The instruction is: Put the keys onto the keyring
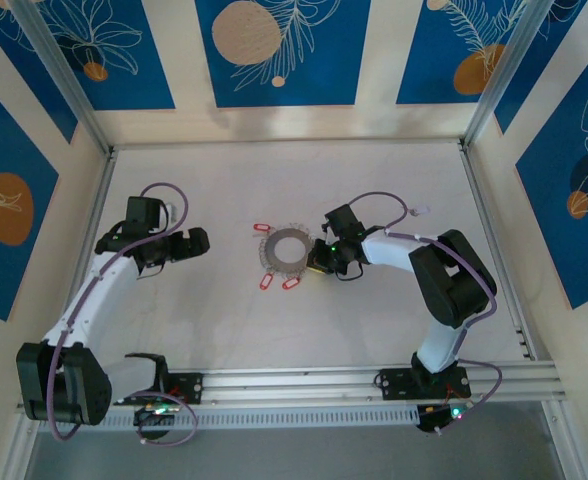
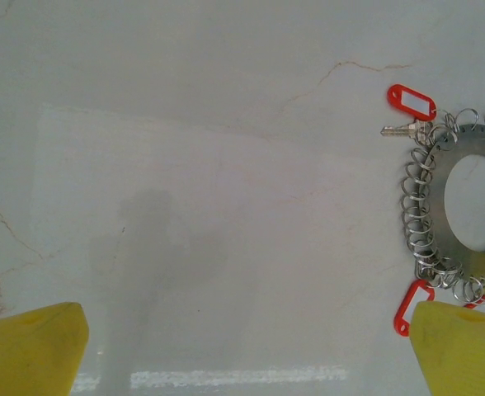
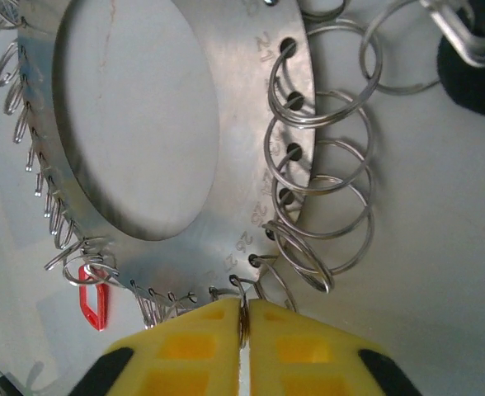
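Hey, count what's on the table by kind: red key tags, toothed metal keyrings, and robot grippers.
red key tags: 3
keyring: 1
grippers, left gripper and right gripper: 2
Total: 6

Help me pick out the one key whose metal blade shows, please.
On the white table, find the flat grey keyring in the middle, fringed with wire loops. At its far-left edge lies a red-tagged key; unlike the two red tags on the near side, it has a silvery blade sticking out.
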